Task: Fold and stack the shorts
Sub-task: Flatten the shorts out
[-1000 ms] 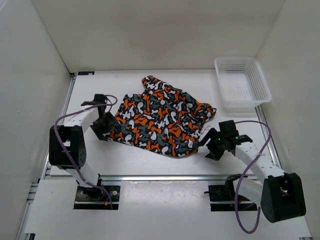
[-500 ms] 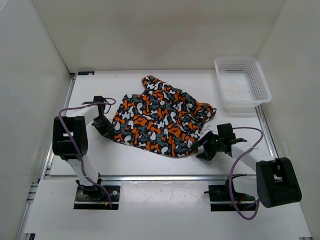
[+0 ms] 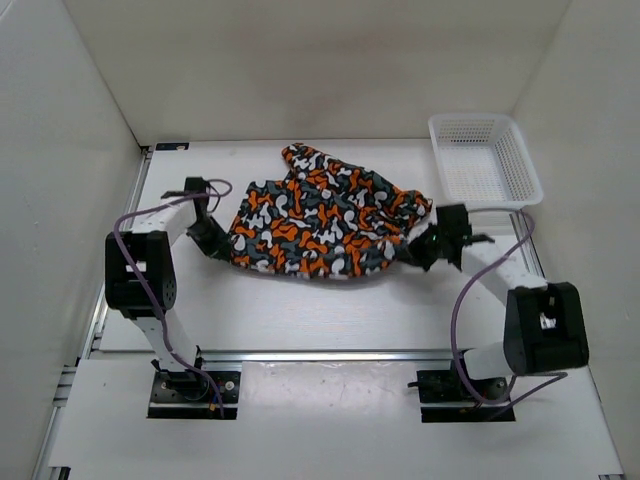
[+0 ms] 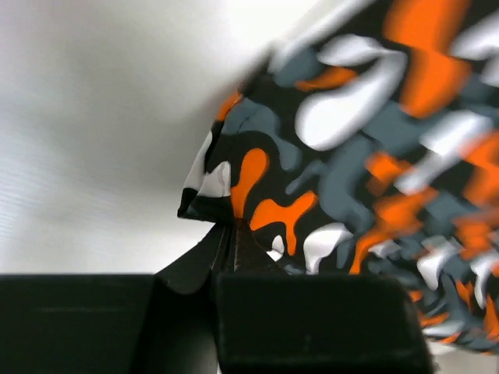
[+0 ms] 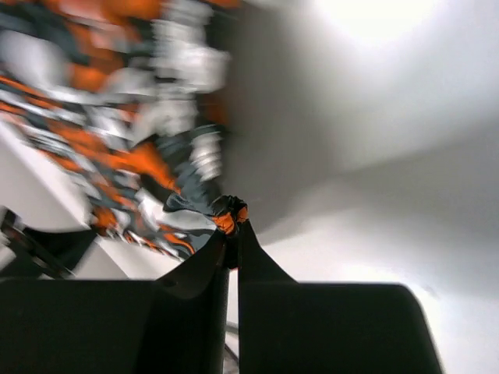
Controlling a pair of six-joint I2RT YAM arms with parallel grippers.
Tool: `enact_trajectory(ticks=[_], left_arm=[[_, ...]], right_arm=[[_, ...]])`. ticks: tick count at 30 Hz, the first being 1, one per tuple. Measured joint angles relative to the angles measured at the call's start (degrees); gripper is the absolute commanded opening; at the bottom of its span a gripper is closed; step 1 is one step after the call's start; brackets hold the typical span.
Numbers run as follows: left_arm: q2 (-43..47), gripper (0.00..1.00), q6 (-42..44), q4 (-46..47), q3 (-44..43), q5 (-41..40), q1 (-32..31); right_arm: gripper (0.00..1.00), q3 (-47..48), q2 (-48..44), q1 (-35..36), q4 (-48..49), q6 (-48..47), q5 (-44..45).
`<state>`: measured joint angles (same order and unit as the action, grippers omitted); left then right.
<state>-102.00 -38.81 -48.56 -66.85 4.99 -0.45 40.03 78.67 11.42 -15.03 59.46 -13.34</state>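
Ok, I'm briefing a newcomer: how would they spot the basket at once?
Start at the white table and go to its far right corner, beyond the right hand. There sits the basket: a white, rectangular, perforated tray with nothing in it, unlike the soft orange camouflage shorts spread to its left.

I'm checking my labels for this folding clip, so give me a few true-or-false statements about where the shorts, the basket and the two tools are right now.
1. The left tool is shut on an edge of the shorts. True.
2. The right tool hangs open over the basket. False: it is shut on the shorts' right edge, beside the basket.
3. The shorts lie inside the basket. False: they lie spread on the table, left of the basket.
4. The basket stands at the table's far right corner. True.
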Motion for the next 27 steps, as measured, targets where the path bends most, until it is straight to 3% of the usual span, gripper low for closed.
enact_trajectory(ticks=[3,8,10,12,15,18,20,22,23,25,26,27], left_arm=[[-0.1,0.10,-0.2,-2.9,-10.7,1.8,-0.1],[-0.5,0.10,-0.2,-7.3,-37.7,3.1,0.0],[1.0,0.10,-0.3,-7.8,-44.4,3.1,0.0],[5.1,0.10,-0.5,-8.0,-44.8,3.0,0.1],[14.6,0.10,-0.9,-6.9,-35.6,2.8,0.2],[26.1,0.10,-1.4,-5.5,-18.5,2.6,0.2],[32.5,0.10,-2.2,-6.1,-5.8,2.8,0.1],[36.3,0.10,-3.6,-5.5,5.3,3.5,-0.8],[36.9,0.10,-4.2,-5.9,10.2,3.9,-1.6],[35.9,0.10,-4.9,-6.5,15.4,4.1,-2.7],[35.4,0.10,-5.0,-6.6,16.5,4.0,-3.0],[34.9,0.10,-5.1,-6.8,16.8,3.8,-3.1]], right_arm=[[0.00,16.3,6.7,-3.0,-3.1,-3.0,0.2],[0.00,45.4,14.4,-4.2,-7.7,-9.2,0.3],[0.00,49.5,12.6,-4.0,-8.2,-11.9,0.7],[0.00,48.6,8.3,-3.3,-9.3,-14.6,1.7],[0.00,39.3,-1.6,-0.7,-10.6,-18.3,4.5],[0.00,24.1,-13.4,3.0,-14.2,-20.4,7.7],[0.22,14.7,-19.6,4.1,-16.7,-20.2,9.2],[0.32,5.9,-25.3,4.0,-20.4,-19.2,10.5],[0.44,2.7,-27.5,3.7,-22.3,-18.9,10.9],[0.55,-0.4,-28.7,2.6,-25.2,-18.3,11.0],[0.67,-0.5,-28.1,2.2,-25.6,-18.2,10.6],[0.69,-0.4,-26.8,1.7,-25.3,-18.4,10.1]])
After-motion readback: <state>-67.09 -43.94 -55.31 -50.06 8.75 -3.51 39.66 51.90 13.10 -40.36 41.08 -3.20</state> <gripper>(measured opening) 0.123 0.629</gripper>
